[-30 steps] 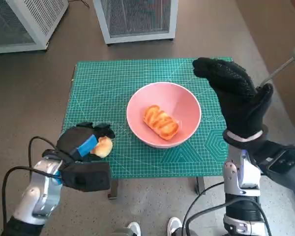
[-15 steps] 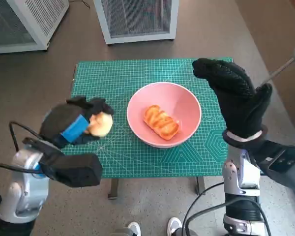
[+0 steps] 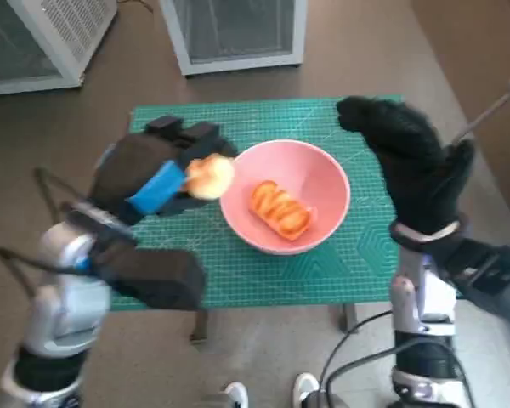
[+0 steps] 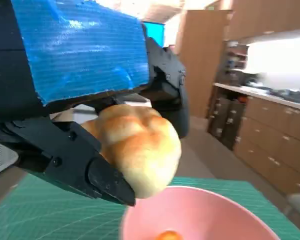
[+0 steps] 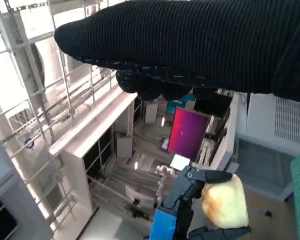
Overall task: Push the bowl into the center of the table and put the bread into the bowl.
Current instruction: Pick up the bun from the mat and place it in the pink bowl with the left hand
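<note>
Above the green gridded surface (image 3: 238, 280), the round golden bread roll (image 3: 209, 176) is gripped in the left hand (image 3: 153, 174) fingers beside the pink bowl (image 3: 323, 183) rim, needing carriage over and release.

The left hand (image 3: 157, 174) is raised with fingers (image 4: 80, 165) clamped, the right hand (image 3: 408, 161) upright, holding nothing.

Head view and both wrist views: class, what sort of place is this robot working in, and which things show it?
Probably a robotics lab or workshop. A green cutting mat covers the small table, white mesh-sided cabinets stand on the floor behind it, and metal racking shows in the right wrist view.
</note>
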{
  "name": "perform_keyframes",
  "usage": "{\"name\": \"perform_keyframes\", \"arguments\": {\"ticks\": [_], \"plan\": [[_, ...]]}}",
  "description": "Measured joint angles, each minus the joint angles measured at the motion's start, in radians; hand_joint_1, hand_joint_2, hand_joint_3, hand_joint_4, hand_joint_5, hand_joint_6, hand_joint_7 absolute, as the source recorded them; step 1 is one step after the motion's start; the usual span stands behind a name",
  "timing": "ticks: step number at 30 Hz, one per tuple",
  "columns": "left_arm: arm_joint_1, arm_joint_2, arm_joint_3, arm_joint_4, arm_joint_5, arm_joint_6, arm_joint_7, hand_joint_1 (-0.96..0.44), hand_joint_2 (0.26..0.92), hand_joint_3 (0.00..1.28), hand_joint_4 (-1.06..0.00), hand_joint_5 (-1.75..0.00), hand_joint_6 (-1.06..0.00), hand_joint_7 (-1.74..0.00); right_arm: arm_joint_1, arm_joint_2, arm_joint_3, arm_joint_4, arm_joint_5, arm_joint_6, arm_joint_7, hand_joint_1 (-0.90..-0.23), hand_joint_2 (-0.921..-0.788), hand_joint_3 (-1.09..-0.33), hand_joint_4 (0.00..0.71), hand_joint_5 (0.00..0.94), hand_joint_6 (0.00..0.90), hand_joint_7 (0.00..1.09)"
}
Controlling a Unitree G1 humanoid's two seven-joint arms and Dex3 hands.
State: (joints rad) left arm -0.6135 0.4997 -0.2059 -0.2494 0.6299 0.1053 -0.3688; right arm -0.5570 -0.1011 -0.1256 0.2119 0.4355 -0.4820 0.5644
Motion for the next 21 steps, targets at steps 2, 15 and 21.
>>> {"name": "perform_keyframes", "arguments": {"ticks": [2, 15, 21], "plan": [[-0.038, -0.019, -0.023, 0.029, 0.002, -0.025, 0.006, 0.0, 0.92, 0.03, -0.77, -1.12, -0.63, -1.12, 0.0, 0.003, 0.003, 0.0, 0.0, 0.0, 0.002, -0.403, -0.921, -0.5, 0.51, 0.353, 0.22, 0.88], [-0.164, -0.113, -0.101, 0.26, -0.004, -0.17, 0.065, 0.0, 0.921, 0.17, -0.65, -1.29, -0.45, -1.26, 0.012, -0.006, -0.012, -0.007, 0.0, 0.0, 0.003, -0.409, -0.921, -0.482, 0.515, 0.352, 0.242, 0.84], [-0.163, -0.137, -0.11, 0.321, -0.009, -0.189, 0.073, -0.17, 0.881, 0.09, -0.43, -0.57, -0.3, -0.7, 0.02, -0.005, -0.016, -0.014, 0.0, 0.0, 0.001, -0.407, -0.921, -0.476, 0.533, 0.334, 0.263, 0.81]]}}
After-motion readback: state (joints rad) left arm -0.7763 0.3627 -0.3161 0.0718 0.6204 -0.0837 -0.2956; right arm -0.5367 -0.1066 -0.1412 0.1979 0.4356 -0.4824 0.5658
